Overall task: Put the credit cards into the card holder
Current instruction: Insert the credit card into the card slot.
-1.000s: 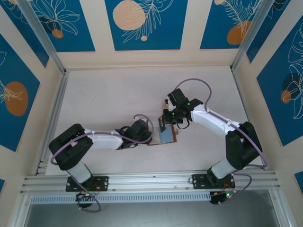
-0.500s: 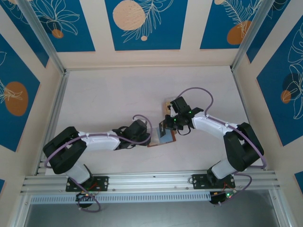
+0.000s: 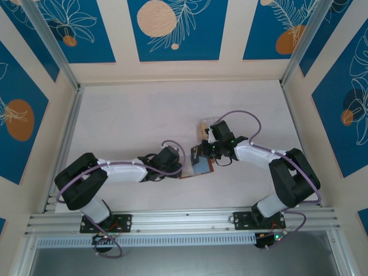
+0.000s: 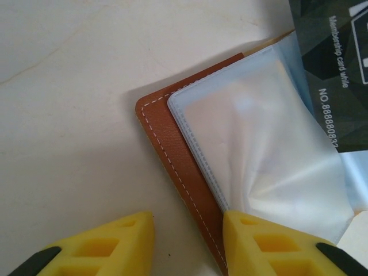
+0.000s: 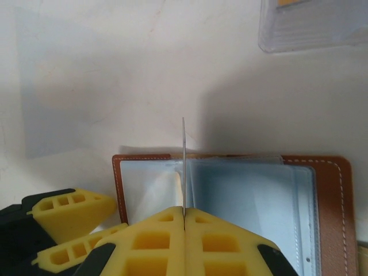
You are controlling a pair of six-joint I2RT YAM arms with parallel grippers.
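Right gripper (image 5: 184, 221) has its jaws pressed tight on a credit card (image 5: 183, 169), held edge-on over the clear sleeves of the card holder (image 5: 330, 190), which lies open on the tabletop (image 5: 115, 69). Left gripper (image 4: 188, 230), jaws spread, straddles the holder's leather edge. The danger, I'd say: the card misses the slot mouth and buckles the floppy sleeve, or it shoves the holder if the left brace slips.

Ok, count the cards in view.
1 for sure: a dark card, pinched in the right jaws, on edge over the open wallet. The clear box beyond it may hold more.
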